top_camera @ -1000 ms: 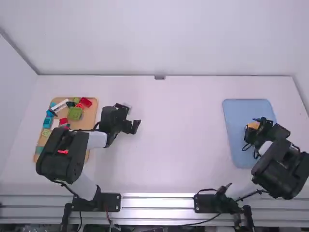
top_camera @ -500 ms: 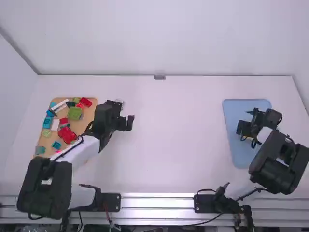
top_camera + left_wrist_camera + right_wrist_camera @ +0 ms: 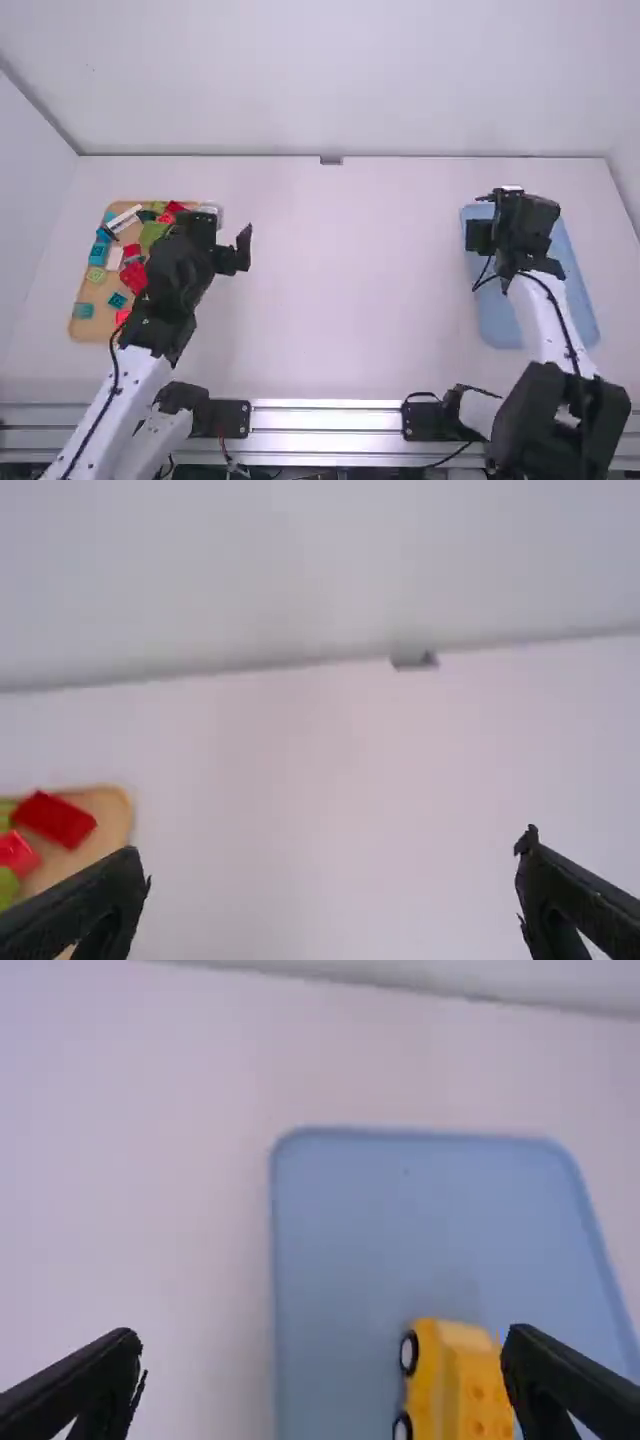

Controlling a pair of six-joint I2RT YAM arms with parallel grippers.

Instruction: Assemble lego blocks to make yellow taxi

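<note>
- In the right part of the high view, the blue tray (image 3: 503,325) lies on the white table (image 3: 350,290). The right arm's gripper (image 3: 479,216) hangs over its upper left part, with its two fingers spread wide.
- On that blue tray sits the yellow taxi (image 3: 452,1385), seen in the right wrist view. It has studs on top and dark wheels (image 3: 408,1352) with white centres along one side. One finger overlaps its edge in that view; whether they touch, I cannot tell.
- At the left of the high view, the wooden tray (image 3: 86,298) holds loose blocks. Along its upper end are a long white block (image 3: 124,218), a green block (image 3: 152,233) and a dark red block (image 3: 175,206), partly hidden.
- Lower down on that wooden tray are a blue block (image 3: 99,254), a short white block (image 3: 114,258) and a teal block (image 3: 83,311).
- Left of centre in the high view, the left arm's gripper (image 3: 226,230) is just beside the upper right of the wooden tray. It is open, its fingertips well apart.
</note>
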